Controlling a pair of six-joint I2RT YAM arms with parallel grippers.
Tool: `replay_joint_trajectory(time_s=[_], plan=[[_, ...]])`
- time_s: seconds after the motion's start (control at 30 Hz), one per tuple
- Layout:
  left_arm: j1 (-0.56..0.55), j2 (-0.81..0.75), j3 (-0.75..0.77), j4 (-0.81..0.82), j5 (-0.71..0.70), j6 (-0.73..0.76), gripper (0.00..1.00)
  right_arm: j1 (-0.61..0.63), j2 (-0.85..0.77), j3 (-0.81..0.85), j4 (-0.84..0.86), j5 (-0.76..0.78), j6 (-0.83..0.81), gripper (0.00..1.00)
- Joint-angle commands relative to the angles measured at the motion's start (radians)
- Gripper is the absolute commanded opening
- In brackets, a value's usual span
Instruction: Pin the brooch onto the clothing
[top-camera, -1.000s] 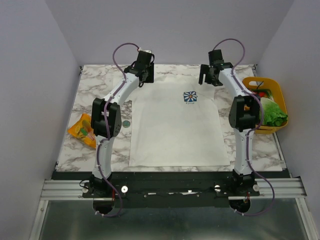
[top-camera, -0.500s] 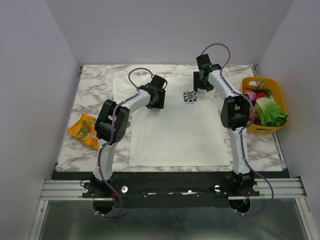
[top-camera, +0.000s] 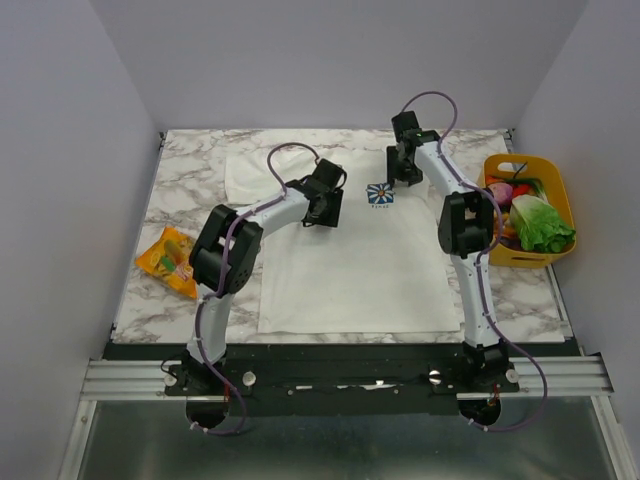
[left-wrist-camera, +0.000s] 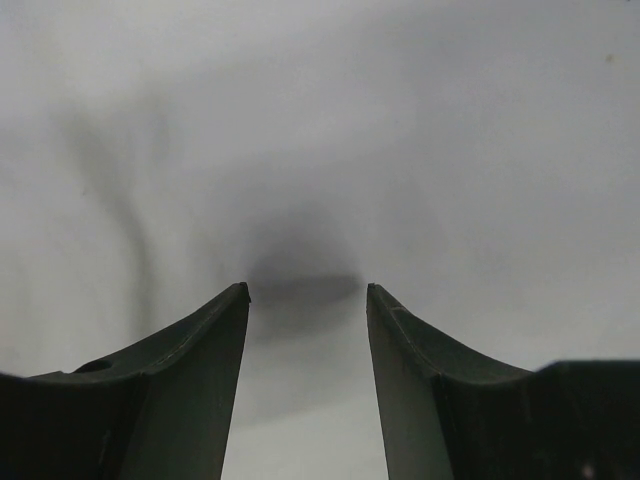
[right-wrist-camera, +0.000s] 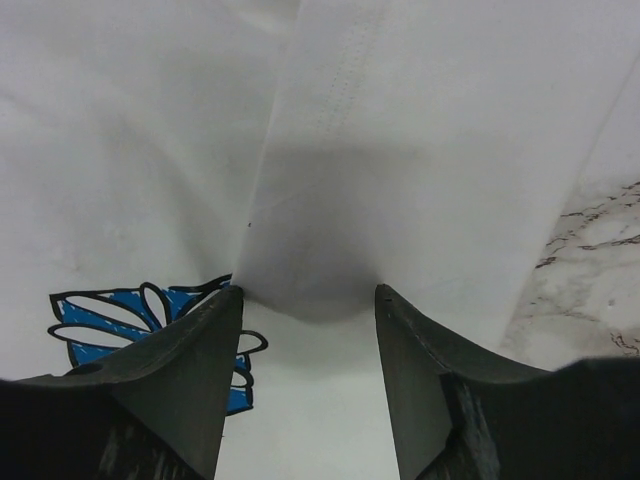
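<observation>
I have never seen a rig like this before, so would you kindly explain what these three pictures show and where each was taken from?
These are two robot arms bolted at the table's near edge. The overhead picture looks down from behind them. The left arm and right arm both reach over a white T-shirt spread on the marble table. An orange packet lies at the left, and a yellow basket with a lettuce at the right. The other two pictures come from a camera on each wrist, looking out past the jaws. The left jaws stand open over plain cloth, holding nothing. The right jaws sit beside the blue flower print with a fold of cloth between them; I cannot tell whether they grip it.
</observation>
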Motion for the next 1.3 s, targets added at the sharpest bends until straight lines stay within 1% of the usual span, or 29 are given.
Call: replay_joint_trajectory(time_s=[0.0, 0.07, 0.1, 0.23, 0.27, 0.3, 0.37, 0.4, 0.53, 0.7, 0.83, 0.9, 1.03, 1.17, 1.27], plan=[[-0.037, -0.065, -0.015, 0.012, 0.024, -0.009, 0.60, 0.005, 0.039, 0.042, -0.027, -0.052, 0.013, 0.48], [-0.042, -0.066, -0.015, 0.007, 0.021, -0.009, 0.60, 0.005, 0.045, 0.048, -0.036, -0.049, 0.019, 0.35], [-0.045, -0.065, -0.014, 0.007, 0.019, -0.009, 0.60, 0.005, 0.042, 0.048, -0.036, -0.049, 0.019, 0.25], [-0.052, -0.049, -0.014, -0.010, 0.012, -0.012, 0.61, 0.001, 0.008, 0.028, -0.023, -0.015, 0.022, 0.11], [-0.054, -0.036, -0.011, -0.022, 0.005, -0.015, 0.60, 0.000, -0.006, 0.006, -0.013, -0.012, 0.025, 0.10], [-0.057, -0.026, -0.002, -0.042, -0.022, -0.018, 0.60, -0.005, -0.020, -0.008, 0.000, -0.007, 0.025, 0.05], [-0.063, -0.016, -0.006, -0.077, -0.041, -0.026, 0.60, -0.011, -0.066, -0.048, 0.040, 0.016, 0.030, 0.05], [-0.065, -0.014, -0.017, -0.085, -0.048, -0.031, 0.60, -0.020, -0.079, -0.058, 0.051, 0.025, 0.030, 0.03], [-0.068, -0.011, -0.041, -0.106, -0.071, -0.034, 0.59, -0.046, -0.148, -0.114, 0.103, 0.071, 0.067, 0.01], [-0.069, 0.006, -0.063, -0.137, -0.120, -0.035, 0.55, -0.106, -0.279, -0.266, 0.214, 0.065, 0.122, 0.01], [-0.068, 0.003, -0.103, -0.133, -0.126, -0.035, 0.54, -0.178, -0.354, -0.398, 0.284, -0.013, 0.205, 0.01], [-0.069, 0.001, -0.115, -0.131, -0.123, -0.035, 0.54, -0.216, -0.375, -0.433, 0.293, -0.010, 0.252, 0.01], [-0.069, 0.001, -0.121, -0.131, -0.123, -0.035, 0.54, -0.238, -0.454, -0.515, 0.327, 0.035, 0.295, 0.01], [-0.071, -0.011, -0.132, -0.126, -0.114, -0.031, 0.54, -0.275, -0.497, -0.597, 0.370, 0.051, 0.321, 0.03], [-0.071, -0.022, -0.144, -0.120, -0.108, -0.026, 0.55, -0.298, -0.495, -0.608, 0.373, -0.010, 0.314, 0.08]])
